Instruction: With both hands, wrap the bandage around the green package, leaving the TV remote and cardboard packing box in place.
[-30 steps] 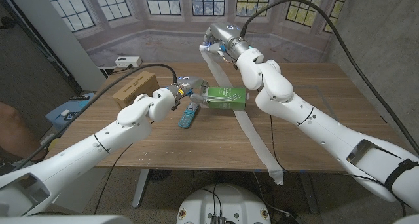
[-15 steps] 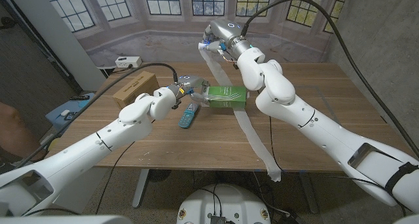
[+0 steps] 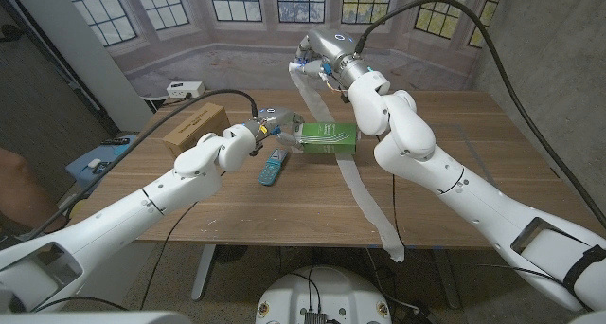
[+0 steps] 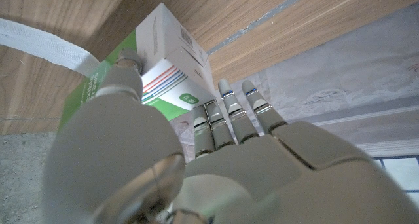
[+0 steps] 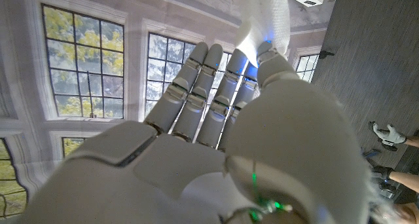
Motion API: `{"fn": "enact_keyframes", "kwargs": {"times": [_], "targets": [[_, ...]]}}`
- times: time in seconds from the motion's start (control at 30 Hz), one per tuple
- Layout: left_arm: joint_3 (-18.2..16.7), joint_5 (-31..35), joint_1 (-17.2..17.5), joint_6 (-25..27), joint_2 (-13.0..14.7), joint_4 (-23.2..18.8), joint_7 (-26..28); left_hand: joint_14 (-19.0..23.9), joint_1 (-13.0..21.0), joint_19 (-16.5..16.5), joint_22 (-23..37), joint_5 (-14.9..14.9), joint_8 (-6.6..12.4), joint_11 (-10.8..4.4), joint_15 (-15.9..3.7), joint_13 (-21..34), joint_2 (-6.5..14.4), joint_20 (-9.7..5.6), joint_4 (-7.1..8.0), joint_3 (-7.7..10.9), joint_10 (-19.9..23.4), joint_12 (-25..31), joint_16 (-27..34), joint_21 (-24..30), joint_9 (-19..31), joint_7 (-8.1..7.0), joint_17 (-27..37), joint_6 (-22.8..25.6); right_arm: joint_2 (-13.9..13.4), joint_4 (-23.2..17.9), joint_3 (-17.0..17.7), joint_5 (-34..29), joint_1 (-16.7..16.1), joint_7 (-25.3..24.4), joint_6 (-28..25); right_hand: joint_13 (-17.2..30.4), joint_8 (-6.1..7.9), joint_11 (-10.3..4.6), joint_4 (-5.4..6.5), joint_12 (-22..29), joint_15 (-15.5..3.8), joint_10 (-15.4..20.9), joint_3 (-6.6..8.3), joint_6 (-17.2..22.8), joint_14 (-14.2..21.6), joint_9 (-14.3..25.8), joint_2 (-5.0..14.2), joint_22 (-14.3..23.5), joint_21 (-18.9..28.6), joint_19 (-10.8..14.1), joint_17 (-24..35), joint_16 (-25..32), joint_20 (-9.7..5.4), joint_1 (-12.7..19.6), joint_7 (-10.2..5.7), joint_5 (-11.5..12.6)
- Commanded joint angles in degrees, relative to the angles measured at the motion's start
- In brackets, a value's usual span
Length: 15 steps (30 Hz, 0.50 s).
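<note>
Fingers (image 4: 226, 116) of the left hand (image 3: 268, 131) were clasped on the green package (image 3: 327, 138); the bandage (image 3: 365, 196) was pinched aloft by the right hand (image 3: 312, 61) beyond the table's (image 3: 284, 210) far edge.

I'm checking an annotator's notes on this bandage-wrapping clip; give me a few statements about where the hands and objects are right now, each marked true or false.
1. The left hand holds the green package at its end. True.
2. The right hand rests on the table beside the remote. False: it is raised beyond the package, holding the bandage up.
3. The bandage runs across the table and hangs over its near edge. True.
4. The TV remote lies on top of the cardboard box. False: it lies on the table, apart from the box, near the package.
5. The package stands inside the cardboard box. False: it sits on the bare table.
</note>
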Motion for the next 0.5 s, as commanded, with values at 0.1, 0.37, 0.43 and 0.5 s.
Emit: {"fn": "enact_keyframes", "kwargs": {"times": [0.1, 0.37, 0.43, 0.5], "targets": [[1.0, -0.1, -1.8, -0.7, -1.3, 2.2, 0.6, 0.2, 1.8, 0.0, 0.2, 0.3, 6.61, -0.02, 0.16, 0.1, 3.3, 0.16, 0.31, 0.21, 0.6, 0.2, -0.1, 0.0, 0.2, -0.36, 0.3, 4.4, -0.8, -5.2, 1.2, -1.1, -3.3, 1.7, -2.3, 0.1, 0.01, 0.44, -0.18, 0.3, -6.7, 0.1, -0.31, 0.5, 0.8, 0.1, 0.59, 0.1, 0.3, 0.6, 0.2, 0.2, -0.57, -0.2, 0.36, 0.4], [1.6, -0.4, -3.1, -1.1, -2.6, 3.6, 1.2, 0.2, 1.8, -0.1, 0.2, 0.3, 6.72, -0.02, 0.16, 0.2, 3.4, 0.18, 0.3, 0.14, 0.8, 0.3, -0.1, 0.0, 0.1, -0.2, 0.4, 4.4, -0.8, -7.0, 1.8, -1.0, -4.9, 2.5, -3.5, 0.0, -0.11, 0.6, -0.17, 0.3, -6.65, 0.1, -0.47, 0.5, 0.9, 0.1, 0.65, 0.1, 0.3, 0.6, 0.2, 0.1, -0.5, -0.2, 0.54, 0.5], [1.8, -0.4, -3.5, -1.3, -2.8, 4.0, 1.2, 0.2, 1.7, -0.1, 0.2, 0.3, 6.76, 0.03, 0.15, 0.2, 3.4, 0.16, 0.33, 0.12, 0.8, 0.2, -0.1, 0.0, 0.1, -0.19, 0.4, 4.5, -0.6, -7.4, 1.9, -1.1, -5.4, 2.5, -4.0, 0.0, -0.13, 0.64, -0.16, 0.3, -6.65, 0.1, -0.51, 0.5, 0.9, 0.1, 0.66, 0.1, 0.3, 0.6, 0.2, 0.2, -0.47, -0.3, 0.57, 0.5], [2.0, -0.5, -4.0, -1.6, -3.0, 4.3, 1.2, 0.2, 1.8, 0.0, 0.2, 0.3, 6.78, 0.12, 0.16, 0.2, 3.4, 0.17, 0.28, 0.15, 0.8, 0.2, -0.1, 0.0, 0.1, -0.23, 0.4, 4.5, -0.7, -7.9, 2.2, -1.0, -5.8, 2.6, -4.2, 0.0, -0.14, 0.59, -0.16, 0.3, -6.64, 0.1, -0.5, 0.6, 0.9, 0.1, 0.73, 0.1, 0.3, 0.6, 0.2, 0.1, -0.46, -0.3, 0.46, 0.5]]}}
